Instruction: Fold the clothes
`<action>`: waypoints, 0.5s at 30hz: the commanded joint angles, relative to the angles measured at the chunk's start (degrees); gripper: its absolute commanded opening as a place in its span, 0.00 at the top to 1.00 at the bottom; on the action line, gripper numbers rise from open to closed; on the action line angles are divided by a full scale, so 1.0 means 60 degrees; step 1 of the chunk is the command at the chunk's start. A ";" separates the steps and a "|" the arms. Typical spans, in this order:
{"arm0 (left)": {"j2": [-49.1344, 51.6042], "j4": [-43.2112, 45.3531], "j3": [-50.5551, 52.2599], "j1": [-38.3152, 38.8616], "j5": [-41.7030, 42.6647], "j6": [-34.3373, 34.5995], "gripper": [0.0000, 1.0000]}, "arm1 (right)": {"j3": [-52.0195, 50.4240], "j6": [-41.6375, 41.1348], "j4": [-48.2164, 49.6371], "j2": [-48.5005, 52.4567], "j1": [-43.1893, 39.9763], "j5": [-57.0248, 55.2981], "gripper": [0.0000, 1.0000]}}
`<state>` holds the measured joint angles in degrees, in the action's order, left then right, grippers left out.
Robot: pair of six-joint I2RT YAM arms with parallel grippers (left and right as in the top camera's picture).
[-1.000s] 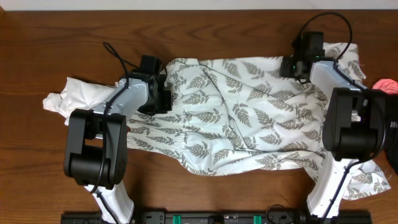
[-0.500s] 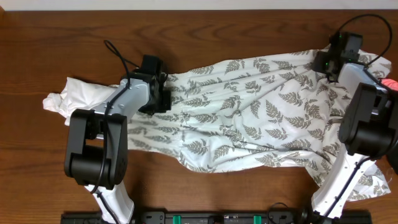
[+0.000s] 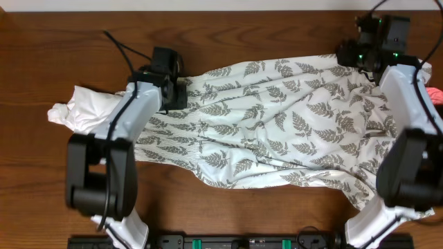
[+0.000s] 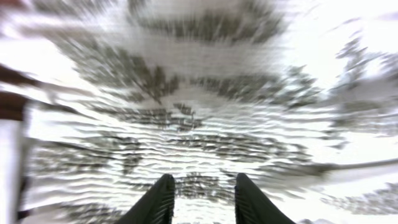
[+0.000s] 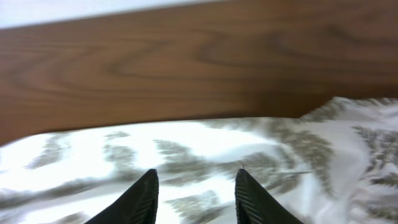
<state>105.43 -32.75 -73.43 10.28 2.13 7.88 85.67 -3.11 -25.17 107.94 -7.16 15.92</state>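
Fabric covers much of the desk (image 3: 228,31): the fern-print garment (image 3: 277,131), cream-white with grey-green leaves all over, lies stretched crosswise from the left arm to the desk's right side, creased in long slanting folds, with its lower hem sagging toward the near edge. At its left end a plain white garment (image 3: 83,111) sits bunched in a crumpled heap, touching or partly tucked under the printed cloth beside the left arm. The left gripper (image 3: 174,95) is a little above the garment's upper left corner; in the left wrist view, which is badly blurred, the gripper (image 4: 202,199) has its two dark fingers (image 4: 163,199) parted, with printed cloth showing in the gap and nothing pinched between them. The right gripper (image 3: 349,55) is at the upper right corner of the same garment, near the far edge of the desk; from the right wrist view the gripper (image 5: 196,193) also stands with its fingers (image 5: 146,196) apart, above the cloth's far edge, with bare wood beyond it, and it grips nothing. A small pink object (image 3: 437,93) peeks in at the right border, too cropped to identify.
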 commanded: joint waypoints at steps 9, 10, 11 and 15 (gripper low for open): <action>0.0794 0.1840 -0.0240 -0.0036 0.0149 -0.0302 0.81 | -0.0109 -0.0798 -0.1494 0.0933 0.2098 -0.0510 0.89; 0.0962 0.1894 -0.0240 -0.0036 0.0361 -0.0455 0.86 | -0.0109 -0.0798 -0.1566 0.1100 0.2229 -0.0514 0.90; 0.1147 0.1953 -0.0240 -0.0036 0.0430 -0.0550 0.89 | -0.0109 -0.0798 -0.1643 0.1293 0.2375 -0.0514 0.91; 0.1661 0.2324 -0.0240 -0.0036 0.0430 -0.0637 0.89 | -0.0109 -0.0798 -0.1545 0.1898 0.2827 -0.1045 0.92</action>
<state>113.43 -20.16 -74.41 10.28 3.90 5.72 85.34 -7.18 -34.92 117.54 7.99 12.95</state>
